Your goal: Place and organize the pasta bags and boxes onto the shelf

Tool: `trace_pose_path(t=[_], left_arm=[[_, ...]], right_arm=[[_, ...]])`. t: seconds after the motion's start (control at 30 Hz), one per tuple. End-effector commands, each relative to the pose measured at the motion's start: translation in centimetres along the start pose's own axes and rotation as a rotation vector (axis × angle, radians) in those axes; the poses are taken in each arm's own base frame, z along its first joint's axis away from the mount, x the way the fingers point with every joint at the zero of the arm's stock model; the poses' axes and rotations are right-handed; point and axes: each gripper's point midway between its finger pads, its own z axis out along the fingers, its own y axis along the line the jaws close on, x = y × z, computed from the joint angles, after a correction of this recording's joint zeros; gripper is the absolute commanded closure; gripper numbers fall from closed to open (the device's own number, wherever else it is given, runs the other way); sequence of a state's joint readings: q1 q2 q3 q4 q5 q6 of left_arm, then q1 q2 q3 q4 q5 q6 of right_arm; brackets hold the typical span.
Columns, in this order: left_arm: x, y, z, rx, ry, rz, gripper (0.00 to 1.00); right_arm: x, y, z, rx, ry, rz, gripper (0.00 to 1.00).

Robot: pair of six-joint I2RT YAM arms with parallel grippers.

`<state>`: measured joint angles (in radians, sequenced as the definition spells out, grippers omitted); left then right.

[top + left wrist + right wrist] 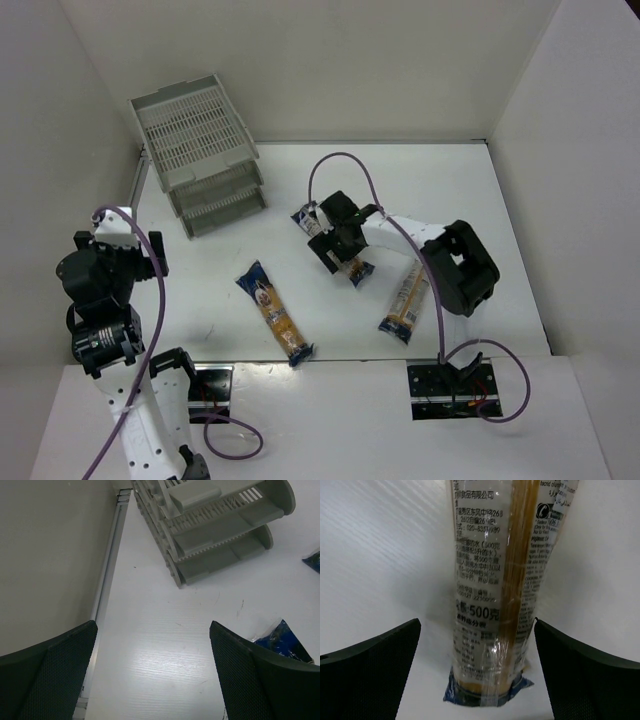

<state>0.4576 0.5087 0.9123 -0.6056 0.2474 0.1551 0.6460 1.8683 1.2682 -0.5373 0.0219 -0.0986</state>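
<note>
Shelf (195, 135): light grey, slatted trays. Bench (450, 190): plain white. Near-edge packet (275, 313): dark blue ends, orange-yellow middle, pale label patch. Right-edge packet (407, 297): same orange-yellow, dark blue near end. Mid-bench packet (492, 605): clear film, black print, orange-yellow pasta strip, dark blue end seal. Left gripper (152, 675) and right gripper (477, 670): black, pads (60, 680) with fine mesh texture. Cables (345, 156): purple.

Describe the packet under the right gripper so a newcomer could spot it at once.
From the grey shelf at the back left of the table, look right to mid-table. The packet lies slanted there, straddled by the open right gripper. The left packet and right packet lie nearer the front edge, with no gripper over either.
</note>
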Motion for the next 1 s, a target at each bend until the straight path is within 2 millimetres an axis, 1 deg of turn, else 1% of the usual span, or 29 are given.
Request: trace_pose_path(t=[0.0, 0.03, 0.07, 0.1, 0.13, 0.17, 0.2, 0.23, 0.27, 0.3, 0.33, 0.37, 0.43, 0.47, 0.5, 0.53, 0.57, 0.6, 0.63, 0.67, 0.73, 0.77, 0.8, 0.83, 0.87, 0.9, 0.93, 0.97], left_arm=[[-0.5, 0.1, -0.1, -0.004, -0.032, 0.013, 0.00], [-0.5, 0.1, -0.1, -0.004, -0.032, 0.013, 0.00], [-0.5, 0.3, -0.2, -0.013, -0.031, 0.011, 0.00], [-0.5, 0.3, -0.2, -0.013, -0.031, 0.011, 0.00], [-0.5, 0.3, -0.2, -0.013, -0.031, 0.011, 0.00], [-0.5, 0.3, -0.2, -0.013, -0.031, 0.011, 0.00], [-0.5, 0.3, -0.2, -0.013, -0.031, 0.011, 0.00], [-0.6, 0.3, -0.4, -0.015, -0.039, 0.014, 0.00], [-0.6, 0.3, -0.4, -0.015, -0.040, 0.014, 0.00], [-0.6, 0.3, -0.4, -0.015, -0.040, 0.014, 0.00], [-0.6, 0.3, -0.4, -0.015, -0.040, 0.014, 0.00], [-0.6, 0.3, -0.4, -0.015, -0.040, 0.014, 0.00], [-0.6, 0.3, -0.4, -0.015, -0.040, 0.014, 0.00], [-0.6, 0.3, -0.4, -0.015, -0.040, 0.014, 0.00], [-0.6, 0.3, -0.4, -0.015, -0.040, 0.014, 0.00], [-0.6, 0.3, -0.4, -0.015, -0.040, 0.014, 0.00], [-0.6, 0.3, -0.4, -0.015, -0.040, 0.014, 0.00], [-0.6, 0.3, -0.4, -0.015, -0.040, 0.014, 0.00], [-0.6, 0.3, -0.4, -0.015, -0.040, 0.014, 0.00], [-0.6, 0.3, -0.4, -0.015, -0.040, 0.014, 0.00], [-0.6, 0.4, -0.4, -0.024, -0.038, 0.002, 0.00], [-0.6, 0.4, -0.4, -0.024, -0.038, 0.002, 0.00], [-0.9, 0.5, -0.5, -0.026, -0.047, 0.005, 0.00], [-1.0, 0.5, -0.5, -0.026, -0.047, 0.005, 0.00], [-0.9, 0.7, -0.5, -0.035, -0.045, 0.017, 0.00], [-0.9, 0.7, -0.5, -0.035, -0.045, 0.017, 0.00], [-1.5, 1.0, -0.7, -0.053, -0.060, 0.022, 0.00], [-1.7, 1.3, -0.7, -0.066, -0.066, 0.035, 0.00]], right_arm=[[-3.1, -1.9, 1.9, 0.094, -0.086, -0.006, 0.00], [-2.8, -1.7, 2.7, 0.099, -0.072, -0.027, 0.00], [-2.7, -1.9, 3.8, 0.113, -0.051, -0.028, 0.00], [-2.5, -1.6, 4.4, 0.118, -0.039, -0.038, 0.00], [-2.4, -1.7, 4.9, 0.127, -0.028, -0.039, 0.00], [-1.4, -1.6, 5.7, 0.124, 0.007, -0.042, 0.13], [-1.4, -1.6, 5.7, 0.124, 0.007, -0.042, 0.13], [-0.9, -1.6, 5.9, 0.124, 0.019, -0.031, 0.49], [-0.2, -1.4, 6.2, 0.114, 0.027, -0.032, 0.97], [-0.2, -1.4, 6.2, 0.114, 0.027, -0.032, 1.00], [-0.3, -0.8, 5.7, 0.078, 0.017, -0.051, 1.00], [0.0, -0.5, 5.4, 0.058, 0.025, -0.062, 1.00], [-0.5, 0.6, 4.1, -0.012, 0.004, -0.070, 1.00], [-1.4, 0.6, 3.2, -0.047, -0.024, -0.068, 1.00], [-3.6, -0.2, 0.8, -0.075, -0.100, -0.056, 1.00], [-4.6, 0.8, -0.8, -0.166, -0.134, -0.049, 1.00], [-7.3, 0.0, -3.6, -0.189, -0.221, -0.046, 1.00], [-8.4, 0.1, -5.2, -0.221, -0.260, -0.045, 1.00], [-9.4, 0.6, -6.8, -0.270, -0.297, -0.038, 1.00], [-11.2, 0.6, -8.7, -0.274, -0.358, -0.051, 1.00], [-13.7, 1.1, -13.1, -0.302, -0.467, -0.034, 1.00], [-15.0, 1.2, -14.8, -0.309, -0.513, -0.027, 1.00], [-15.7, 0.8, -16.0, -0.312, -0.537, 0.024, 1.00], [-17.4, 0.9, -18.0, -0.326, -0.590, 0.036, 1.00], [-18.2, 0.6, -19.2, -0.335, -0.613, 0.092, 1.00], [-19.1, 0.6, -20.5, -0.340, -0.643, 0.111, 1.00], [-21.2, 0.4, -23.6, -0.342, -0.729, 0.112, 1.00], [-23.5, 0.3, -26.1, -0.358, -0.802, 0.143, 1.00]])
